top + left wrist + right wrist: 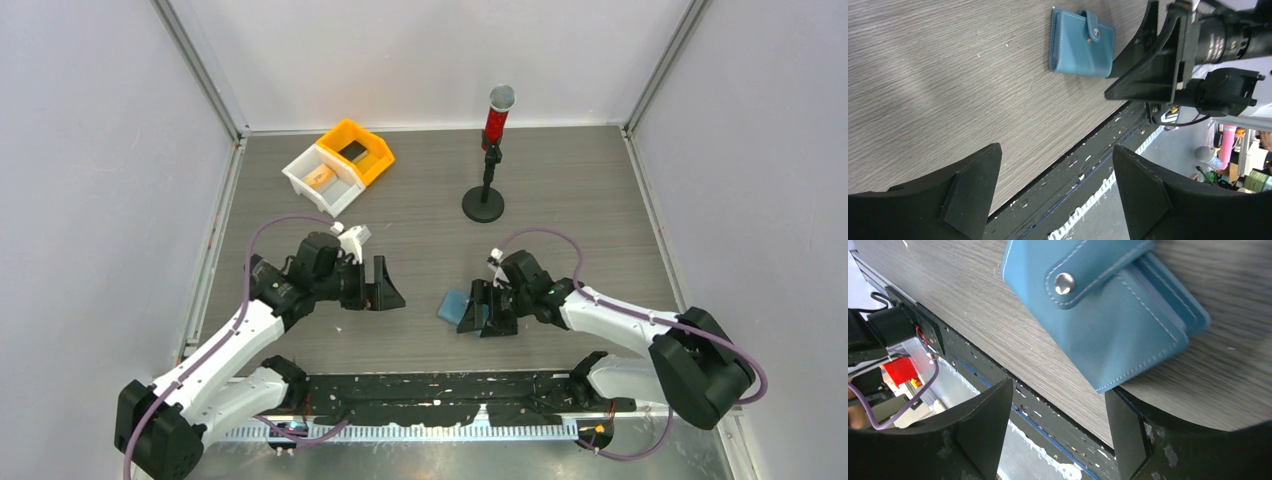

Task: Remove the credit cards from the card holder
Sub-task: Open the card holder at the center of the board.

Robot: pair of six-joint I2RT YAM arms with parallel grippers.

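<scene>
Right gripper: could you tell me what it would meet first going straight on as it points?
Most likely the card holder, lying just ahead of the right gripper, its corner near one finger.

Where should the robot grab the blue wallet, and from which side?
Probably from above, pinching the card holder across two opposite edges, clear of the snap strap. It lies flat and shut on the table, so only its thin edges offer a hold. The open right gripper hangs right beside its corner, so it is nearest for the job.
</scene>
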